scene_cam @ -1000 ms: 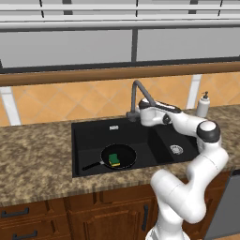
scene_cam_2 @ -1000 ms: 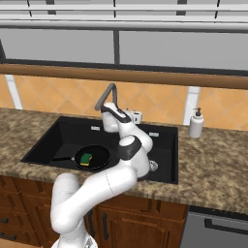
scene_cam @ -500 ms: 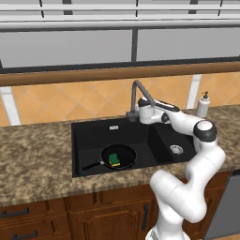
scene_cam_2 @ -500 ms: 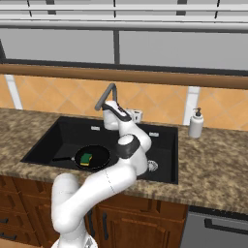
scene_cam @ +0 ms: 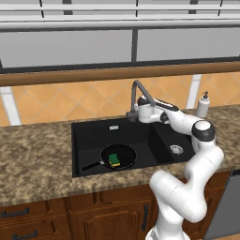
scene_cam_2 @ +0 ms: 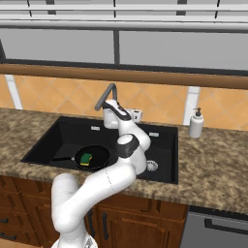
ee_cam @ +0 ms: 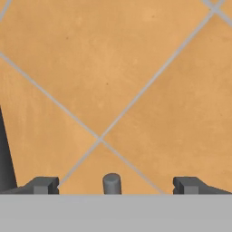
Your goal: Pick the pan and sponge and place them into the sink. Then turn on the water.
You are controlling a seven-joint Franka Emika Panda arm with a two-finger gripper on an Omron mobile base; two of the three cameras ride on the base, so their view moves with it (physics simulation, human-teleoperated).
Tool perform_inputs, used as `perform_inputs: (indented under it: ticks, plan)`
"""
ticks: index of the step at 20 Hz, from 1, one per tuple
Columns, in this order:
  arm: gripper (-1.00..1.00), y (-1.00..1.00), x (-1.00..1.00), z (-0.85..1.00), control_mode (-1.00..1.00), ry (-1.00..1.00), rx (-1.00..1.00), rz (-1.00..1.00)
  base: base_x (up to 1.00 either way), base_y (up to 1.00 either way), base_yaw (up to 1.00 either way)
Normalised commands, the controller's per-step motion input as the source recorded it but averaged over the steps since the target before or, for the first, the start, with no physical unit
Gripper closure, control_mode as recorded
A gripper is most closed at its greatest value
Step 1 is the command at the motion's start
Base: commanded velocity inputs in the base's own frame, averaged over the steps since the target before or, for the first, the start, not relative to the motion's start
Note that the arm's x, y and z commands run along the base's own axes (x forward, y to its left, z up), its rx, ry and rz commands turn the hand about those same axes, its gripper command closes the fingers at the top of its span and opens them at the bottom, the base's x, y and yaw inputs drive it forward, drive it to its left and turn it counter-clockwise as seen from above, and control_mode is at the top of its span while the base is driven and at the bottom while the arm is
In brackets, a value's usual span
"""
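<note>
The pan (scene_cam: 119, 156) is lying in the large basin of the sink (scene_cam: 93, 136), near its front wall, with the sponge (scene_cam: 114, 160) sitting inside it, and its handle is pointing toward the basin's left front corner. From the right base view the pan (scene_cam_2: 92, 157) and sponge (scene_cam_2: 86, 158) are showing just left of the arm. Behind the sink, the tool (scene_cam: 133, 116) is hovering at the base of the faucet (scene_cam: 139, 91), its fingers spread wide apart and holding nothing. The hand view is adding what the base views are hiding: a small grey knob (ee_cam: 111, 183) standing between the fingers (ee_cam: 43, 185), with the orange tiled wall (ee_cam: 136, 68) beyond. A soap bottle (scene_cam_2: 196, 124) is standing on the tabletop (scene_cam: 33, 159) right of the sink.
</note>
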Motion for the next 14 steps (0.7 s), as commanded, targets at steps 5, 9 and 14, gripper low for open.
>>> perform_inputs:
  ticks: [5, 9, 14]
  plan:
    - [-1.00, 0.00, 0.00, 0.00, -1.00, 0.00, 0.00, 0.00, 0.00, 0.00, 0.00]
    - [-1.00, -0.03, 0.00, 0.00, -1.00, -0.01, 0.00, 0.00, 0.00, 0.00, 0.00]
    - [-1.00, -0.30, 0.00, 0.00, -1.00, 0.00, 0.00, 0.00, 0.00, 0.00, 0.00]
